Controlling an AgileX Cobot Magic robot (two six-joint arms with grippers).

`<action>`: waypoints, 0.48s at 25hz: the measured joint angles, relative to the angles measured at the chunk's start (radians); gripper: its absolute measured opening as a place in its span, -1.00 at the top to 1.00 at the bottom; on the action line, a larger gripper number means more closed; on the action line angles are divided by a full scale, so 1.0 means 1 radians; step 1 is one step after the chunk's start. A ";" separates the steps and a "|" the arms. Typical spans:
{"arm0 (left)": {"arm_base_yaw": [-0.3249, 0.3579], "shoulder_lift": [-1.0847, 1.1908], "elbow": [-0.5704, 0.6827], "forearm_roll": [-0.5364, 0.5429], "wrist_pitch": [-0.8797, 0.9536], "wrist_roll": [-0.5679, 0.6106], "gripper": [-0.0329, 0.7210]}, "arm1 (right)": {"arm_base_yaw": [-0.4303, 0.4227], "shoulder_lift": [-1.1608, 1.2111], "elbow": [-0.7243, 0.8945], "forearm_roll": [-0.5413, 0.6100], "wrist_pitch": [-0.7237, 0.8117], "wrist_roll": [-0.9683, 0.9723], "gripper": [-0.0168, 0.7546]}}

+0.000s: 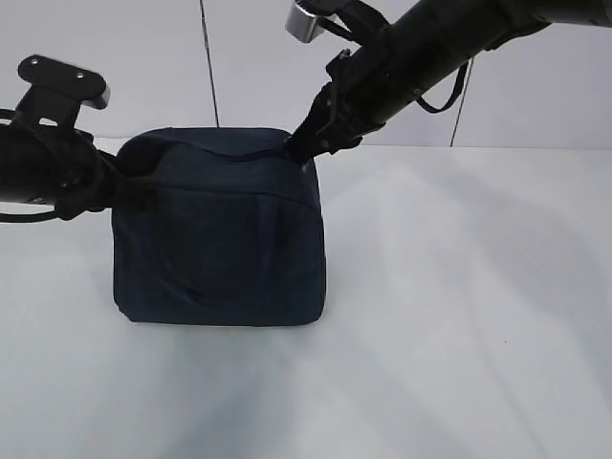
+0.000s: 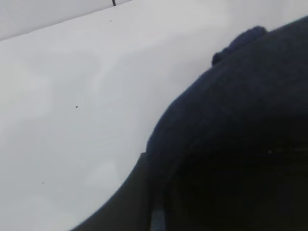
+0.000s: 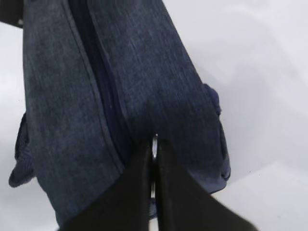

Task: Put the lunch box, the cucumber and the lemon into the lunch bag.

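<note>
The dark navy lunch bag [image 1: 220, 239] stands upright on the white table, its top closed. It fills the right wrist view [image 3: 57, 96], where the zipper line [image 3: 103, 82] runs along the top. My right gripper [image 1: 298, 148] is at the bag's top right corner, shut on the metal ring pull [image 3: 154, 142], which shows as a silver sliver between the black fingers [image 3: 134, 192]. My left gripper [image 1: 129, 182] grips the bag's upper left corner. In the left wrist view, bag fabric [image 2: 240, 96] covers most of it beside one dark finger [image 2: 130, 202]. The lunch box, cucumber and lemon are out of view.
The white table [image 1: 459, 316] extends to the right and front of the bag. A pale wall with dark vertical seams [image 1: 208, 57] stands behind. A loop handle [image 3: 21, 159] hangs at the bag's side.
</note>
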State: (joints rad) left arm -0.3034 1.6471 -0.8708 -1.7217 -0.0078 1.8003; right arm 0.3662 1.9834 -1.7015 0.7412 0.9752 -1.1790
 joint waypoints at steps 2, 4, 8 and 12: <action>0.001 0.000 -0.002 0.030 0.008 0.000 0.88 | 0.000 0.000 0.000 0.000 -0.018 0.005 0.94; 0.001 0.000 -0.002 0.040 0.013 0.000 0.88 | 0.000 0.000 0.000 -0.018 -0.028 0.028 0.94; 0.001 0.000 -0.002 0.044 0.016 0.000 0.88 | 0.000 0.000 0.000 -0.113 -0.037 0.114 0.94; 0.001 0.000 -0.002 0.050 0.016 0.000 0.88 | 0.000 0.000 0.000 -0.193 -0.037 0.206 0.94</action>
State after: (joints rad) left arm -0.3027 1.6471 -0.8724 -1.6715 0.0080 1.8003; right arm 0.3662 1.9834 -1.7015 0.5478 0.9381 -0.9735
